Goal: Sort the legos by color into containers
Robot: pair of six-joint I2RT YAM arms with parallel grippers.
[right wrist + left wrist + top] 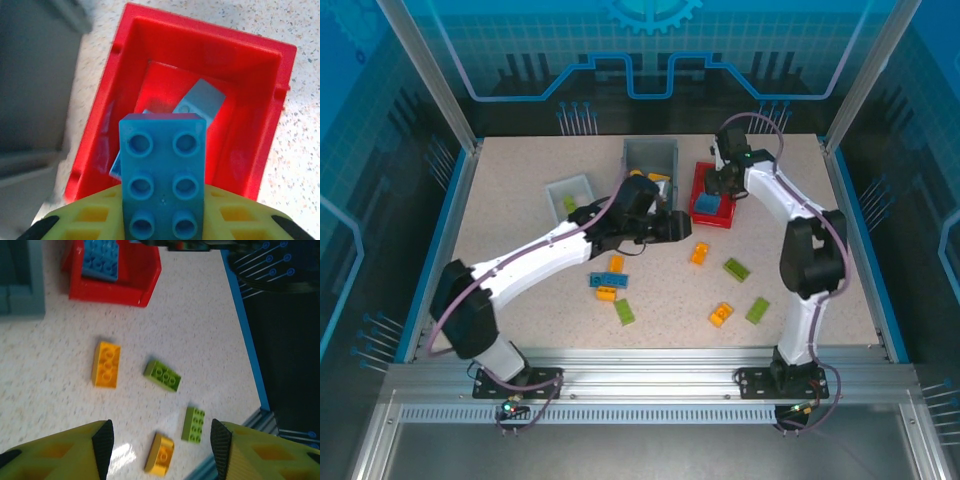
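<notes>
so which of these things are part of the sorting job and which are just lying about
Part of the job: held blue studded plastic brick, loose orange bricks, lime green bricks, red plastic bin, grey plastic bin, white translucent bin.
Not part: speckled tabletop, aluminium frame rail.

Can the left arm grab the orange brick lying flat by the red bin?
Probably yes: the left gripper is open and empty, and the orange brick lies on bare table ahead of it, apart from the green brick.

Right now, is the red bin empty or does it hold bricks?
Not empty: blue bricks lie inside the red bin, on its floor.
</notes>
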